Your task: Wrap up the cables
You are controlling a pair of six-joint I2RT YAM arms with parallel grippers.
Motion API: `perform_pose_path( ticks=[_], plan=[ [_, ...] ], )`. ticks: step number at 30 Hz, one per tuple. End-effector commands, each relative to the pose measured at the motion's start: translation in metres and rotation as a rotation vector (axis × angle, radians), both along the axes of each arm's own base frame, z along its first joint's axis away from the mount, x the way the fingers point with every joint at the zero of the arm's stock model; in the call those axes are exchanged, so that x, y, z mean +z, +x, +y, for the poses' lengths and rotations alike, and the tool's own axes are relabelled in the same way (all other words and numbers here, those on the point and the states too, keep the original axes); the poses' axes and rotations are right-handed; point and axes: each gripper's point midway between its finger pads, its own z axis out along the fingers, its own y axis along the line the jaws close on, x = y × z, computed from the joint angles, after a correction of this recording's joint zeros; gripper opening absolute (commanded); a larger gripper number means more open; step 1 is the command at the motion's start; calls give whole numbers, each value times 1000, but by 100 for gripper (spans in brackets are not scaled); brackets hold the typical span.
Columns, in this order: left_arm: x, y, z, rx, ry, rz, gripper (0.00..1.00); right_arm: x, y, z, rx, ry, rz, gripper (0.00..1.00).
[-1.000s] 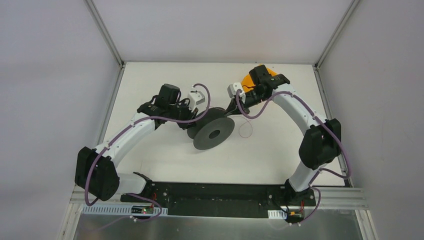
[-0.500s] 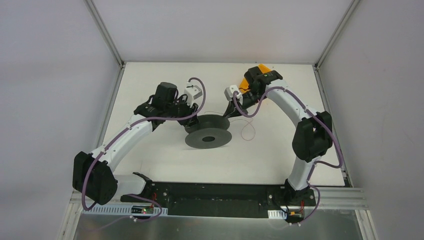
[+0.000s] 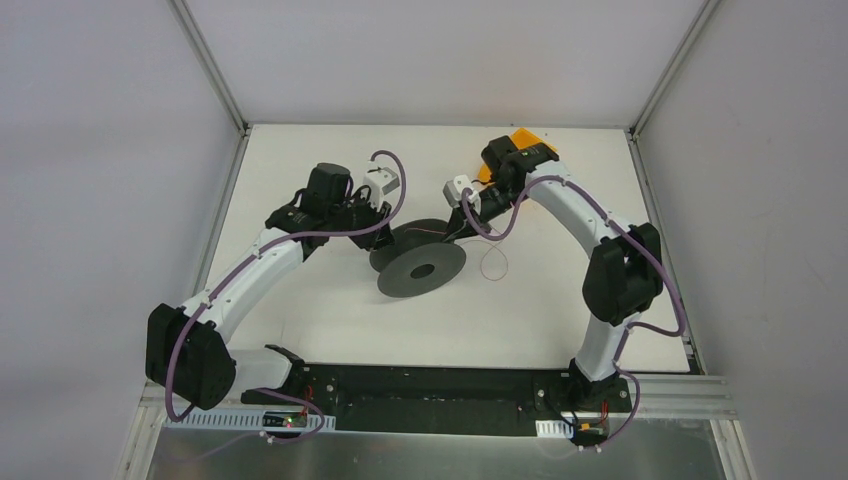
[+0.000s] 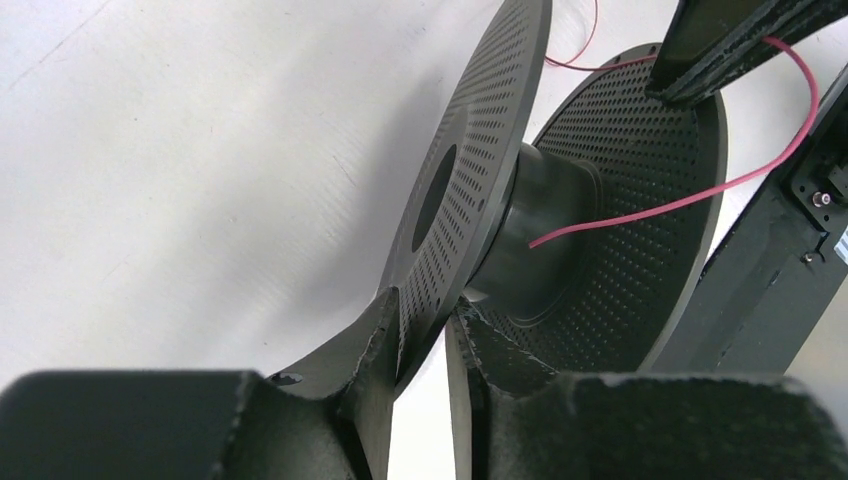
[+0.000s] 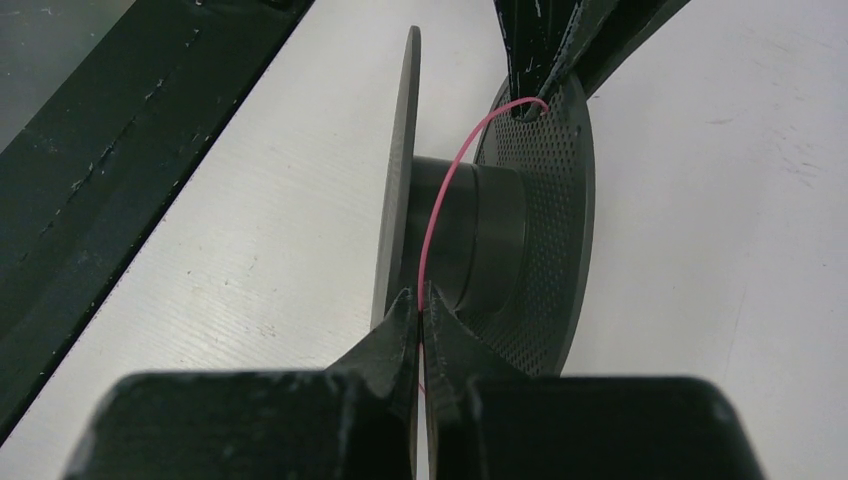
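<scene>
Top external: elbows out, left gripper (image 4: 425, 338) clamped on spool (image 4: 480, 150) rim, right gripper (image 5: 422, 310) (tight) on cables (image 5: 430, 220).

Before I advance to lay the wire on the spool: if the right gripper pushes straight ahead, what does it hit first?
Probably the dark hub of the spool, between its two flanges. The right gripper, shut on the wire, points into that gap. The edge-on flange lies close beside that line.

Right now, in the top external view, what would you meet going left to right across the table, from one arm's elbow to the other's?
In order: left arm's elbow → black spool → loose loop of thin wire → right arm's elbow.
</scene>
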Motion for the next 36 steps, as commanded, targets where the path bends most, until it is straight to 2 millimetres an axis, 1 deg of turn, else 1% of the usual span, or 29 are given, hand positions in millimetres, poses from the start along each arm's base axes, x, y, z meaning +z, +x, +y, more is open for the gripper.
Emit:
perform_pose_path(
  ticks=[1, 5, 10, 15, 22, 26, 29, 31, 36],
  plan=[
    [20, 1, -4, -8, -46, -44, 23, 25, -9, 5, 31, 70, -66, 0],
    [26, -1, -4, -8, -63, -49, 27, 24, -8, 7, 30, 58, -60, 0],
    [35, -4, -7, -5, -92, -48, 32, 9, -10, 9, 42, 12, -37, 0],
    [39, -4, -6, 1, -103, -46, 35, -2, -10, 10, 41, -30, -18, 0],
    [51, -12, -13, -84, -140, -75, 42, -10, -1, 12, -10, -73, -11, 0],
    [59, -16, -16, -135, -153, -103, 44, -10, 1, 14, -26, -77, -2, 0],
    [60, -19, -19, -192, -157, -132, 45, -13, 2, 14, -35, -88, 5, 0],
    [57, -22, -21, -232, -161, -146, 46, -14, 2, 13, -40, -97, 11, 0],
    [51, -18, -23, -250, -150, -148, 47, -19, 4, 12, -53, -125, 18, 0]
  ],
)
